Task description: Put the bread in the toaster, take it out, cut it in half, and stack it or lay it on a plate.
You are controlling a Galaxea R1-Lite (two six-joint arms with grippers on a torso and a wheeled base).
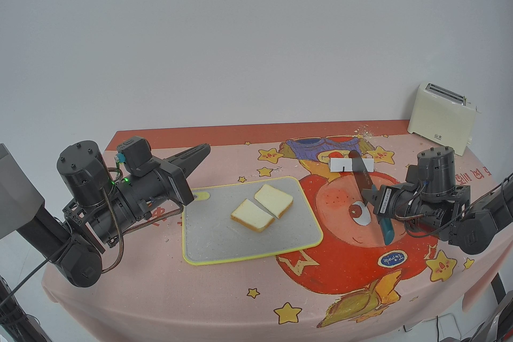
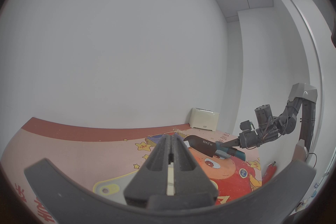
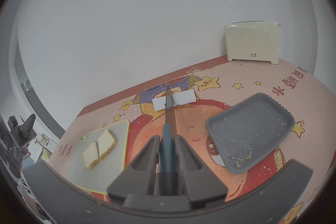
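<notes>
Currently right gripper is open around the knife, blade pointing toward the back wall.

The two bread halves on the cutting board lie open from above and from the near side. The left hand hangs by the board's far left corner. On the right, the knife between the right hand's open fingers rests on the bench between board and tray. The toaster stands well apart.
</notes>
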